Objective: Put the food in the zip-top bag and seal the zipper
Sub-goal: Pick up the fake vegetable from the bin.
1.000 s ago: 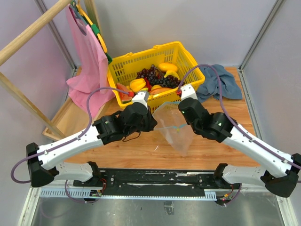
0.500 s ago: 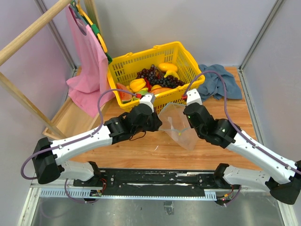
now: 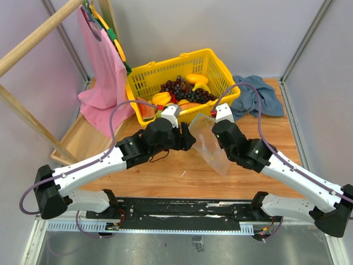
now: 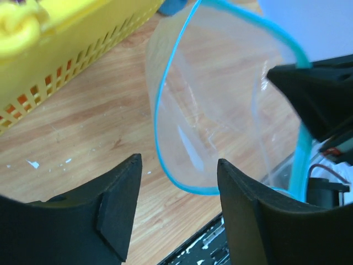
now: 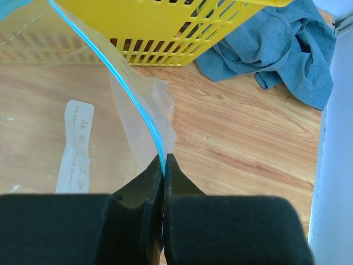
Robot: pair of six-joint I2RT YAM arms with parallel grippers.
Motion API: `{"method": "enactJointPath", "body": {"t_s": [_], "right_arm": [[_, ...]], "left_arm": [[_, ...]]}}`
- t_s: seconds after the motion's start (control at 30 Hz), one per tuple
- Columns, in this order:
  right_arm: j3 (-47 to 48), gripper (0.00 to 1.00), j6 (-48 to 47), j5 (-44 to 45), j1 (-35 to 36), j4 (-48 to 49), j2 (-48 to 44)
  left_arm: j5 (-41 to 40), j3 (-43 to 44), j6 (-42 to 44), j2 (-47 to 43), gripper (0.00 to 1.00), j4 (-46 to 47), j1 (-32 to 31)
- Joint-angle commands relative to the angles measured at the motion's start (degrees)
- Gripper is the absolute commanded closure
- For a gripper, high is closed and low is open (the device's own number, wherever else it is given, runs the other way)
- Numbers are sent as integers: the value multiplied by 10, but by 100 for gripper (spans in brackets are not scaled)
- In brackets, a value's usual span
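The zip-top bag (image 3: 212, 146) hangs by its rim just in front of the yellow basket, with its mouth spread into a wide loop. My right gripper (image 5: 164, 158) is shut on the blue zipper (image 5: 118, 77) at the rim's right side and shows from above as well (image 3: 214, 126). My left gripper (image 4: 177, 161) is open, its fingers straddling the near curve of the zipper (image 4: 160, 127) without touching it. The food (image 3: 182, 91) lies in the basket: yellow, orange and dark pieces. The bag (image 4: 215, 105) looks empty, with a white label (image 5: 74, 144) on its wall.
The yellow lattice basket (image 3: 220, 69) stands at the back centre, close behind the bag. A blue cloth (image 3: 259, 99) lies to its right. A pink garment (image 3: 105, 72) hangs from a wooden rack at the left. Bare wooden tabletop (image 3: 165, 171) lies under the bag.
Both arms held the bag in front of the basket. My left gripper, shut on the rim before, has opened and let go. The right gripper keeps its grip.
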Motion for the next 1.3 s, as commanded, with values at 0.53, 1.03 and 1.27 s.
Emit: {"method": "enactJointPath", "body": {"t_s": [0.53, 1.03, 1.27], "right_arm": [[16, 99, -13, 14, -7, 20, 25], [14, 99, -15, 4, -7, 28, 30], [12, 99, -11, -3, -7, 30, 28]], "left_arm": [[48, 271, 129, 86, 16, -210, 231], [75, 342, 148, 281, 14, -252, 267], [75, 322, 141, 314, 15, -242, 267]]}}
